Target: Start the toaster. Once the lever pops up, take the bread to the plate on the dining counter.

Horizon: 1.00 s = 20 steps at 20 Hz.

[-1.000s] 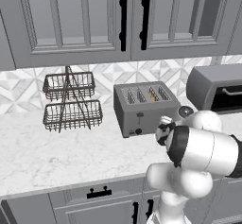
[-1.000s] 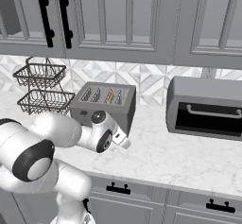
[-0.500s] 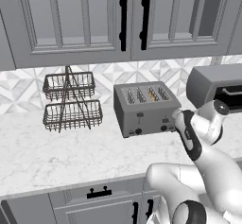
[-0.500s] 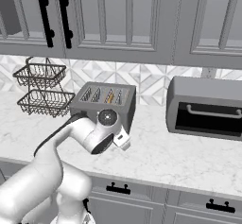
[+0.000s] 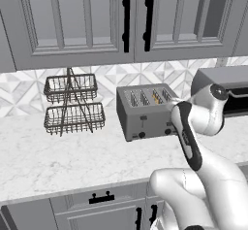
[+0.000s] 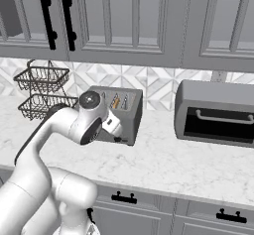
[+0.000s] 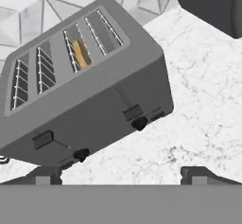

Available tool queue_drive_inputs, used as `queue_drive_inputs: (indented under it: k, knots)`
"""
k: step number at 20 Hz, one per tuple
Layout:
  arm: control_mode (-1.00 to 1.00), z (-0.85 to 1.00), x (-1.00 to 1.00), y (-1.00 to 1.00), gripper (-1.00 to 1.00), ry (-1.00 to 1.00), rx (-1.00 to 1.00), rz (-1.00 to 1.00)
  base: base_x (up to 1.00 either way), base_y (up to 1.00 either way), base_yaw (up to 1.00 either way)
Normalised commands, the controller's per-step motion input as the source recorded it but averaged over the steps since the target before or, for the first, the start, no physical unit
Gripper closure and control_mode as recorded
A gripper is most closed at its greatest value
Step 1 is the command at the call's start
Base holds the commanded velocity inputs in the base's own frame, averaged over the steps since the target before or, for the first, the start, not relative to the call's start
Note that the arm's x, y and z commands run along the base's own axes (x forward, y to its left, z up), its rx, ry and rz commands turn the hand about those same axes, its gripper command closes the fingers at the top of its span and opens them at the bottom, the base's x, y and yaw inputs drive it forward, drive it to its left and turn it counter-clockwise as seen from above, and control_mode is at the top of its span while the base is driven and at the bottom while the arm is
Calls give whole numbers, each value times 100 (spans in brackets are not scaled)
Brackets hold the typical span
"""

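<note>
Two levers, the left up and the right down, sat on the toaster [image 7: 90,100] front, straight ahead of the hand [image 7: 120,173], fingers spread & empty, w/ bread [image 7: 81,54] down in the third slot.

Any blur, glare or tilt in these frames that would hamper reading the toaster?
Left base view: sharp, even light, the toaster partly behind the arm. Right base view: crisp, no glare. Hand view: rolled, toaster slanted, slightly soft, the bread still legible in its slot.

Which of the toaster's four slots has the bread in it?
The third slot counted from the wire-basket end of the toaster: the bread shows as a tan sliver inside it, while the other three show bare wire guides.
</note>
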Motion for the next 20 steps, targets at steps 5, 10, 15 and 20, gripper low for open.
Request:
queue_drive_inputs:
  k: [5, 10, 15, 20]
  knots:
    - [-100, 1, 35, 15, -100, -17, -20, 10, 0, 0, 0]
    - [-100, 8, 59, 7, -100, -8, -15, 3, 0, 0, 0]
    - [-100, 29, 4, 1, -100, -6, -4, 2, 0, 0, 0]
    - [-100, 12, 6, 10, -100, -3, -5, 1, 0, 0, 0]
